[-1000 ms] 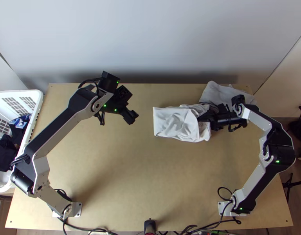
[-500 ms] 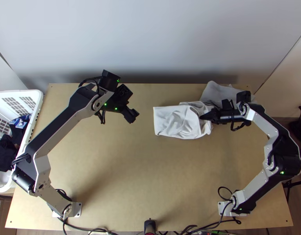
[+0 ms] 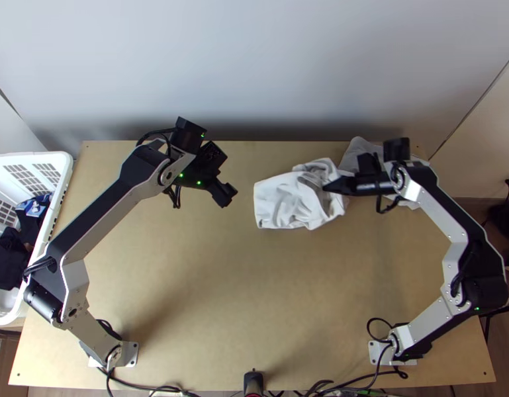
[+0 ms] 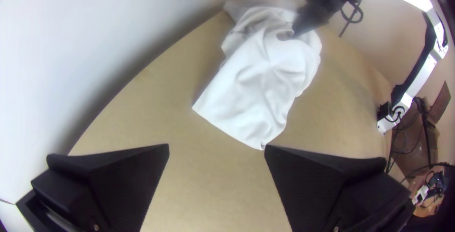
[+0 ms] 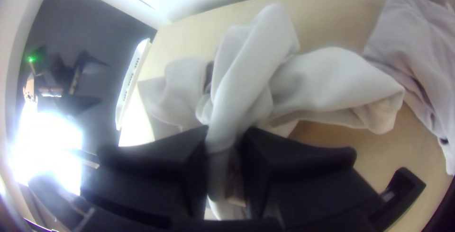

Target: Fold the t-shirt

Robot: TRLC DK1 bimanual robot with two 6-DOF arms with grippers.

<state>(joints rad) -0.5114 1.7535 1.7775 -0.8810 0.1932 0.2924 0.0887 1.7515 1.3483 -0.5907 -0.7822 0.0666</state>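
Observation:
The white t-shirt [image 3: 290, 202] lies as a folded, rumpled bundle right of the table's middle, its flat straight edge facing left and its right part bunched. My right gripper [image 3: 332, 186] is at that bunched part; in the right wrist view my right gripper [image 5: 225, 142] is shut on a gathered roll of the t-shirt [image 5: 246, 80]. My left gripper [image 3: 229, 197] hangs to the left of the t-shirt, apart from it. In the left wrist view my left gripper [image 4: 217, 154] stands open with nothing between its fingers, and the t-shirt [image 4: 260, 80] lies beyond them.
A second, greyish cloth [image 3: 360, 151] lies at the table's back right, partly behind the right arm. A white basket [image 3: 63, 192] with dark clothes stands at the left edge. Bare wood [image 3: 241, 298] extends across the table's front middle.
The right gripper has moved left and a little back, and the t-shirt's bunched right part has shifted with it, away from the greyish cloth. The left arm has barely moved.

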